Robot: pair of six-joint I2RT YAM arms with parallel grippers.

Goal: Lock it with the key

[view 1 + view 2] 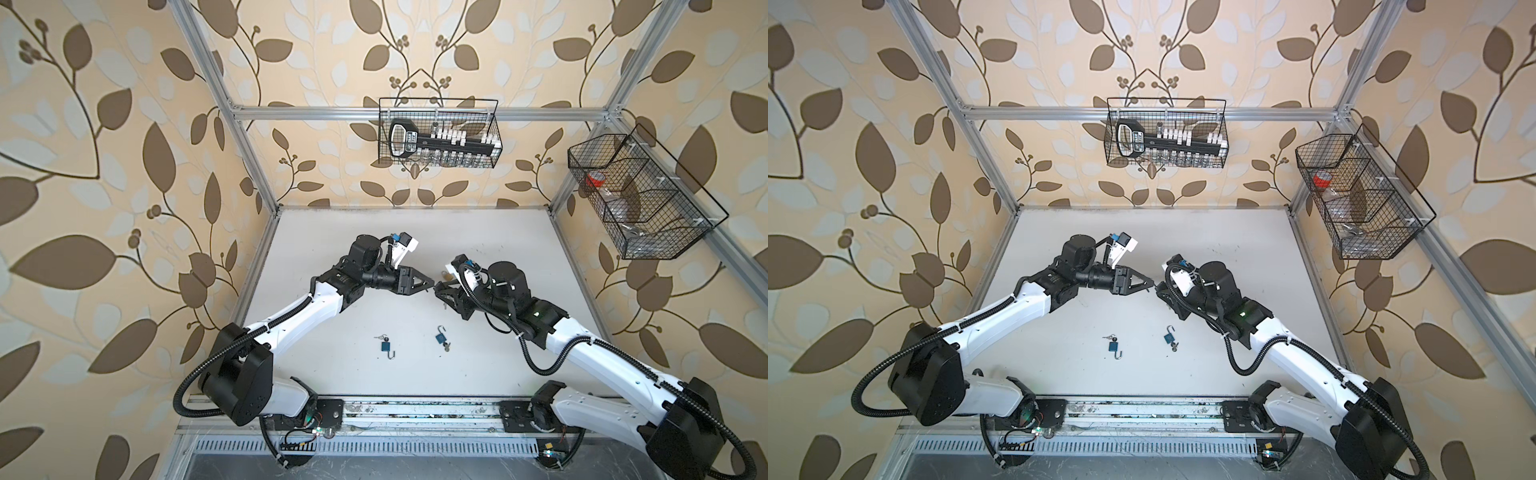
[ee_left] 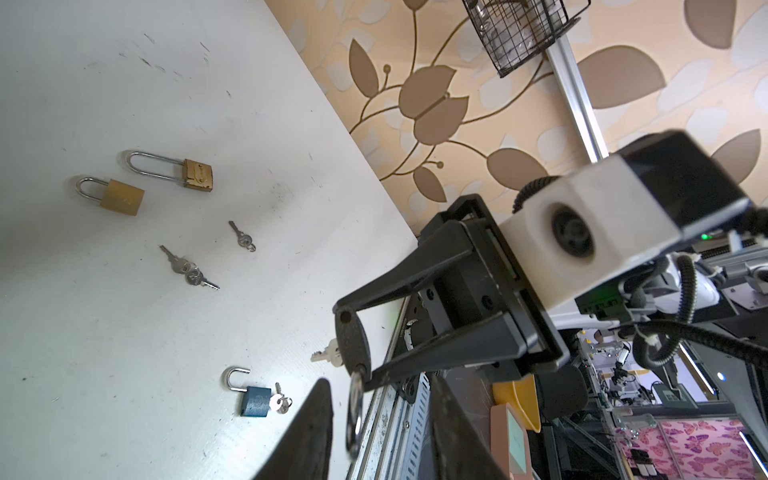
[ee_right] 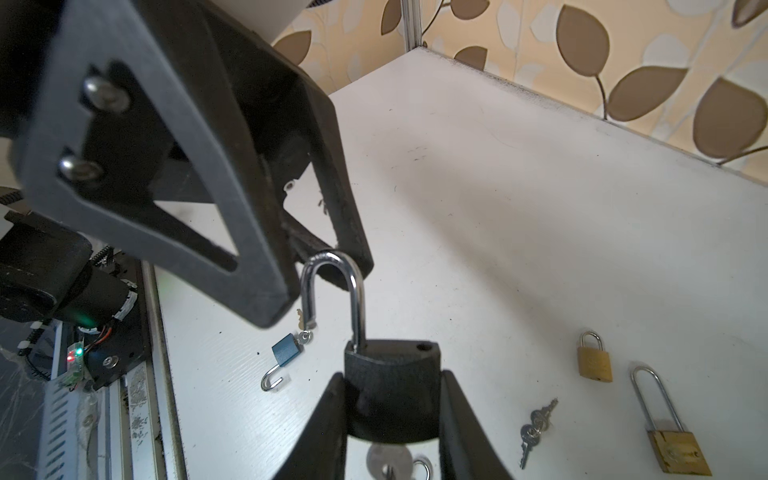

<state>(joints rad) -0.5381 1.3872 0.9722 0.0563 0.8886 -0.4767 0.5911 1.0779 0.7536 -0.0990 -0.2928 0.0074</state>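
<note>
Padlock [image 3: 390, 374] clamped in right fingers [image 3: 318, 432], left fingers [image 3: 266, 270] part-open around its shackle [image 3: 357, 291]

Left arm [image 1: 291, 320]: rises from its base at the near edge, bends at the elbow, and its forearm reaches inward toward the middle.
Left wrist [image 1: 376, 278]: roughly level, pointing the gripper sideways at the opposite arm.
Left gripper [image 1: 431, 286]: jaws partly apart, one finger [image 2: 316, 432] on either side of the shackle [image 3: 356, 291], with a gap showing beside it.
Right arm [image 1: 590, 353]: mirrors the left, forearm angled inward, wrist bent down.
Right gripper [image 3: 390, 390]: fingers [image 3: 453, 411] clamped on both sides of the black padlock [image 3: 390, 370], which they hold raised.
Tips: the two grippers nearly meet mid-scene in both top views.
</note>
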